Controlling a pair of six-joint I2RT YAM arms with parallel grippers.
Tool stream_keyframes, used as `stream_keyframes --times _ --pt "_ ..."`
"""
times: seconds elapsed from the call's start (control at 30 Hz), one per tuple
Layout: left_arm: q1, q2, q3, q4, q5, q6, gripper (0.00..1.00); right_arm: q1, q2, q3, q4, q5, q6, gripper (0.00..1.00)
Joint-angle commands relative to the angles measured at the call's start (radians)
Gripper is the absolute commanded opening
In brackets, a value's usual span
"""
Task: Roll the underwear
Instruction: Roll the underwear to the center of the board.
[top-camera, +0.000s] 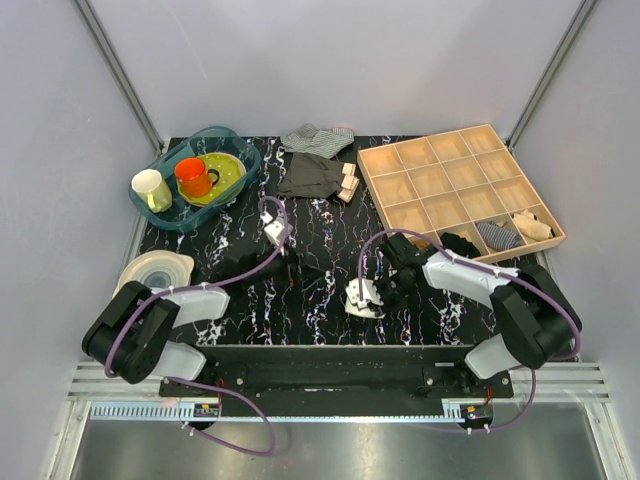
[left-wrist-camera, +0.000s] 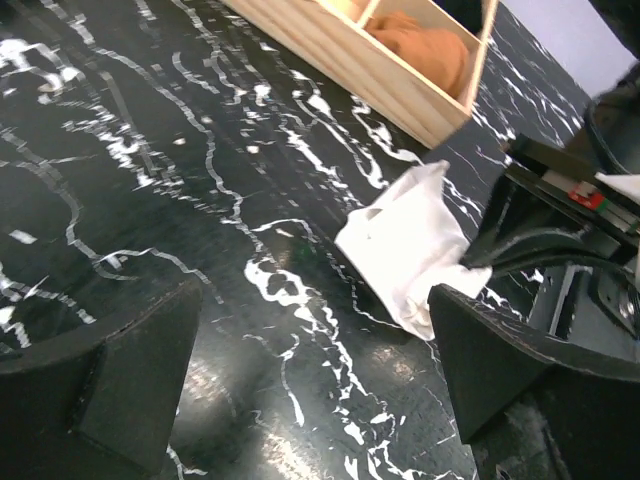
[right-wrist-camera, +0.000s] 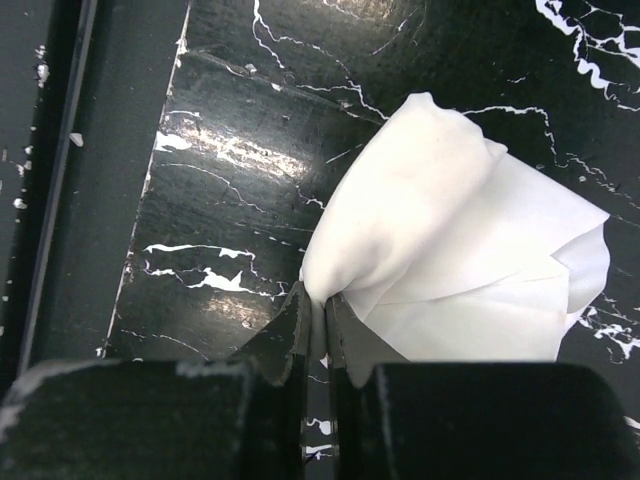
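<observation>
Here the underwear (right-wrist-camera: 460, 230) is lying bunched on the black marbled desk (top-camera: 330, 220), near the front edge and well apart from the wooden tray (top-camera: 455, 180). It is looking crumpled rather than rolled, so the work seems to be at the gripping stage. The next move is probably calling for an edge to be turned over onto itself. The right pincer (right-wrist-camera: 318, 300) is pinching a fold at the cloth's edge, jaws almost together. The left pincer (left-wrist-camera: 310, 350) is gaping wide beside the cloth, holding nothing.
</observation>
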Motion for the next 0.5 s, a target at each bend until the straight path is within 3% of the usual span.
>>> stream_keyframes --times 0.0,0.07,0.13,0.2,0.27,0.3,0.4,0.47 --pt "0.056 0.031 -0.023 0.226 -0.018 -0.151 0.99 -0.026 0.05 0.06 -0.126 -0.067 -0.01 0.11" --pt "0.061 0.066 -0.052 0.347 0.103 -0.163 0.99 -0.036 0.08 0.09 -0.162 -0.081 -0.016 0.11" --pt "0.047 0.066 -0.145 0.577 0.165 -0.105 0.99 -0.051 0.111 0.119 -0.201 -0.092 -0.029 0.11" --pt "-0.012 0.036 -0.201 0.659 0.182 0.061 0.99 -0.059 0.128 0.134 -0.215 -0.093 -0.036 0.12" --pt "-0.121 -0.003 -0.181 0.528 0.156 0.189 0.99 -0.072 0.153 0.156 -0.241 -0.096 -0.047 0.12" --pt "-0.17 -0.036 -0.152 0.275 0.13 0.365 0.98 -0.076 0.162 0.168 -0.248 -0.096 -0.049 0.12" --pt "-0.365 -0.009 0.009 -0.137 -0.082 0.666 0.98 -0.091 0.188 0.182 -0.271 -0.107 -0.062 0.12" --pt "-0.417 0.026 0.049 -0.176 -0.148 0.717 0.96 -0.095 0.197 0.183 -0.275 -0.113 -0.065 0.12"
